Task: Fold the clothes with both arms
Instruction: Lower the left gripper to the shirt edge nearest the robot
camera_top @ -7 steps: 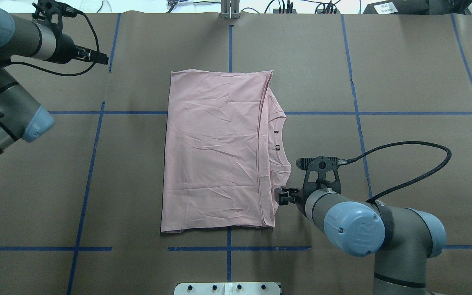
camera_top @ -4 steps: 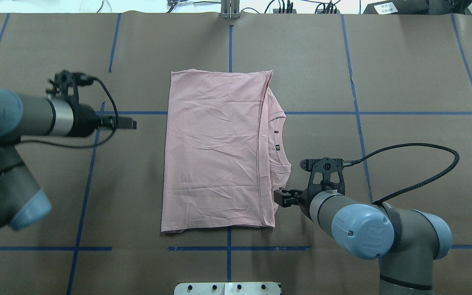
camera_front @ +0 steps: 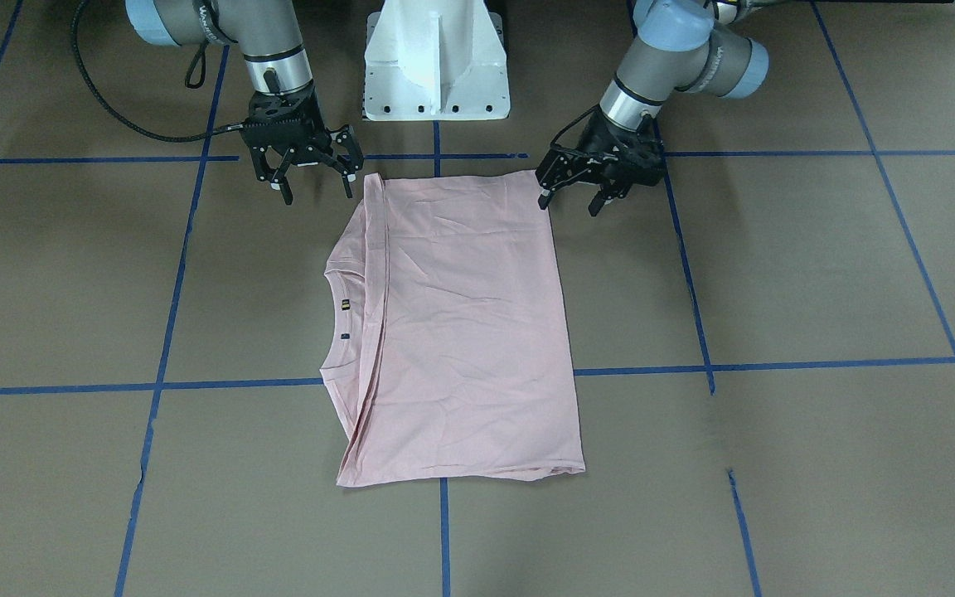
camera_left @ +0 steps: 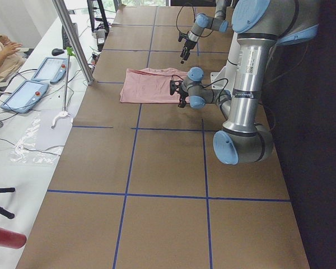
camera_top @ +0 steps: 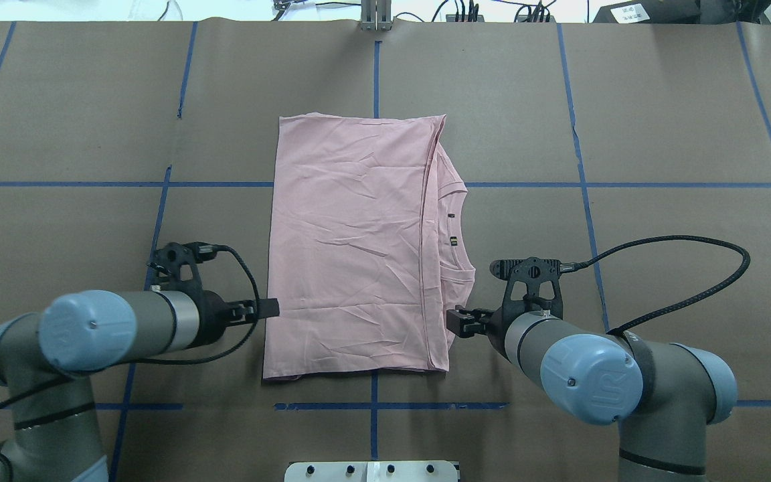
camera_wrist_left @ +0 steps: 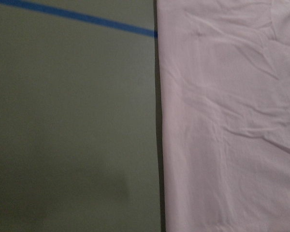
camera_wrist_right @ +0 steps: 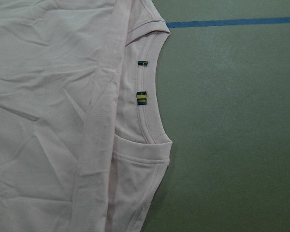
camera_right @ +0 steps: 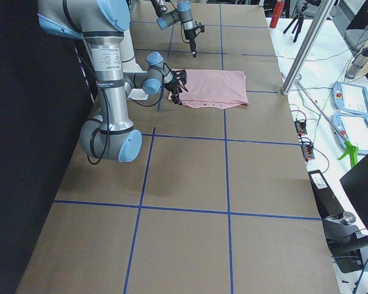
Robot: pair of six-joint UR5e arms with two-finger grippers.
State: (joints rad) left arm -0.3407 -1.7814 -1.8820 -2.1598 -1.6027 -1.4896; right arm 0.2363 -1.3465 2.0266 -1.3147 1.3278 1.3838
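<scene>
We have the shirt point(camera_top: 352, 248) lying flat on the table point(camera_top: 660, 100), folded into a long rectangle, directly between our two pincers. Its long axis runs straight away from the robot, crosswise to the line joining the pincers. The left pincer point(camera_front: 569, 204) is just beside the shirt's plain edge. The right pincer point(camera_front: 320, 196) is just off the opposite, layered edge, with the collar point(camera_wrist_right: 152, 96) farther out ahead of it. Both stand beside the shirt's end nearest the robot, though the left looks slightly closer to the cloth.

We judge the coming move to be a grasp at these two near corners, carrying them along the long axis toward the far end.

The front-facing view shows what the overhead one hides: both pincers have their fingers spread, with nothing between them. Whether the left fingertip touches the corner, we cannot tell. The right wrist view alone shows the stacked hems beside the collar, while the left wrist view shows one clean edge.
</scene>
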